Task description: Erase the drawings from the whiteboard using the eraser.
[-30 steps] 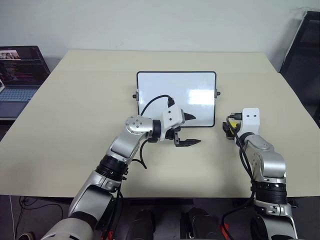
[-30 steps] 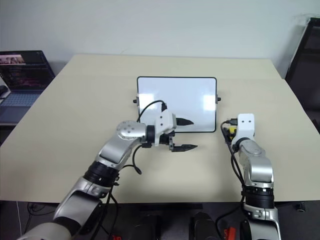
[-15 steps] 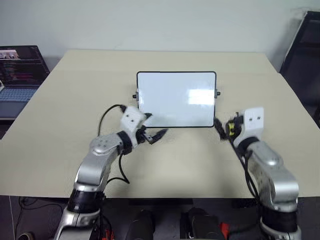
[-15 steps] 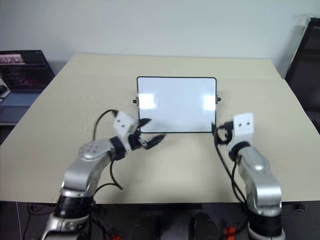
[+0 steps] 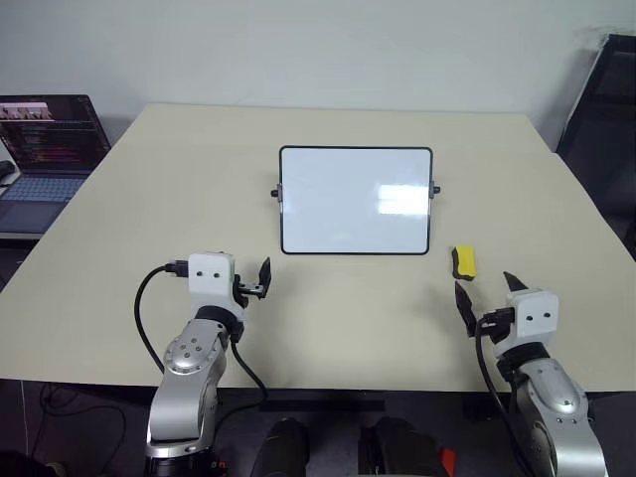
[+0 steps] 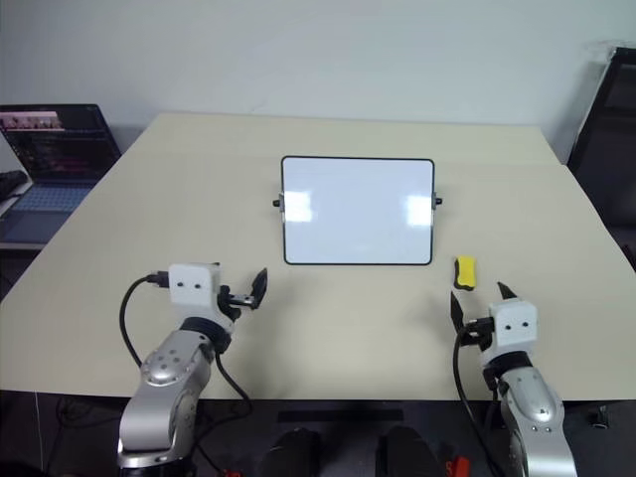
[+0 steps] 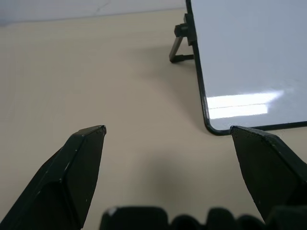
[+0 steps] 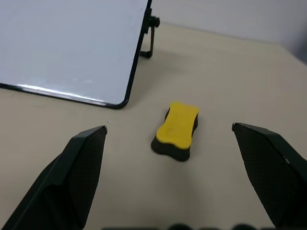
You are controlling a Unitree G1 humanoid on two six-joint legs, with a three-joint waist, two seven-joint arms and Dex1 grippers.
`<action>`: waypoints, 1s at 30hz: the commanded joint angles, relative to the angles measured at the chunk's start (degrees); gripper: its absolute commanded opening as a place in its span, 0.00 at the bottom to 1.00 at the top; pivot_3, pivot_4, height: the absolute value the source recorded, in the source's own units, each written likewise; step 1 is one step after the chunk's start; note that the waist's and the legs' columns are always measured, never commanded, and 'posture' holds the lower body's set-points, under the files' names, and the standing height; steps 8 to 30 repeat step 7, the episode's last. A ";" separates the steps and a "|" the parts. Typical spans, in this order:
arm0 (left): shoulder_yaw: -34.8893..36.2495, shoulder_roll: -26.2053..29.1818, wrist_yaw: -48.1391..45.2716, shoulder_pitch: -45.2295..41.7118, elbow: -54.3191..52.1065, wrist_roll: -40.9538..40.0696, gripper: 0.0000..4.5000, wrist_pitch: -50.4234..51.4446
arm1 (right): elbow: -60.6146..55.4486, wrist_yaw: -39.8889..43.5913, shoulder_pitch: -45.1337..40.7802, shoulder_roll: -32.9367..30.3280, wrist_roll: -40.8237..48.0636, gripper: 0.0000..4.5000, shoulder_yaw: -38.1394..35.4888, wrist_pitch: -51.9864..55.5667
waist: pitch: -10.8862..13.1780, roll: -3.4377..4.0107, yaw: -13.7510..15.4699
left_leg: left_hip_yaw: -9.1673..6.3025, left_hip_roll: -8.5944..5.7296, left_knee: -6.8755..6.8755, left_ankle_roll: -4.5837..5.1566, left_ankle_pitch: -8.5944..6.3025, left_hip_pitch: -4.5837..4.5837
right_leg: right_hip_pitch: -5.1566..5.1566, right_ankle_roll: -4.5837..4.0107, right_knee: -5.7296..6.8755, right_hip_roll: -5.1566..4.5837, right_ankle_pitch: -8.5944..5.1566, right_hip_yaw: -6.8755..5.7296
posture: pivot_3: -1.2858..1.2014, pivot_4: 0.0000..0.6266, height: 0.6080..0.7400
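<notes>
Whiteboard [image 5: 356,201], glossy white with black frame, stands clean on beige desk [image 5: 149,199]; yellow oblong eraser [image 5: 463,261] lies beside it. Left gripper [image 5: 260,279] and right gripper [image 5: 489,295]: fingers spread wide, holding nothing.

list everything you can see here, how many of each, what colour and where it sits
Small rectangular glossy whiteboard with thin black frame: one, white, wiped clean, propped on the table's middle.
Small oblong eraser with a black underside: one, yellow, lying on the table just right of the whiteboard's lower right corner, apart from it.
Large flat table: one, beige, carrying everything.
Open laptop: one, dark with a lit screen, off the table's left edge.
Dark chair-like frame: one, black, at the far right.
Left gripper: one, black fingers open, near the table's front left.
Right gripper: one, black fingers open, just short of the eraser.
</notes>
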 commanded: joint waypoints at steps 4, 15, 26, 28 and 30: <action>-1.92 0.21 0.78 1.44 -2.17 0.85 1.00 -1.41 | -3.03 -0.45 -0.78 -0.57 -1.30 1.00 1.14 -0.73 | -0.01 -0.01 0.04 | 0.02 -0.03 -0.22 0.00 0.00 -0.01 | -0.07 0.01 -0.09 -0.01 0.00 0.06 | 0.52 0.24 1.00; -1.59 0.48 2.27 -0.93 2.07 1.79 1.00 -0.27 | -1.30 0.21 -1.87 -1.90 -2.18 1.00 1.54 0.14 | -0.01 -0.01 0.05 | 0.01 -0.02 -0.35 -0.01 -0.01 -0.01 | -0.11 -0.04 -0.11 -0.01 -0.03 0.02 | 0.52 0.24 1.00; -1.59 0.48 2.27 -0.93 2.07 1.79 1.00 -0.27 | -1.30 0.21 -1.87 -1.90 -2.18 1.00 1.54 0.14 | -0.01 -0.01 0.05 | 0.01 -0.02 -0.35 -0.01 -0.01 -0.01 | -0.11 -0.04 -0.11 -0.01 -0.03 0.02 | 0.52 0.24 1.00; -1.59 0.48 2.27 -0.93 2.07 1.79 1.00 -0.27 | -1.30 0.21 -1.87 -1.90 -2.18 1.00 1.54 0.14 | -0.01 -0.01 0.05 | 0.01 -0.02 -0.35 -0.01 -0.01 -0.01 | -0.11 -0.04 -0.11 -0.01 -0.03 0.02 | 0.52 0.24 1.00; -1.59 0.48 2.27 -0.93 2.07 1.79 1.00 -0.27 | -1.30 0.21 -1.87 -1.90 -2.18 1.00 1.54 0.14 | -0.01 -0.01 0.05 | 0.01 -0.02 -0.35 -0.01 -0.01 -0.01 | -0.11 -0.04 -0.11 -0.01 -0.03 0.02 | 0.52 0.24 1.00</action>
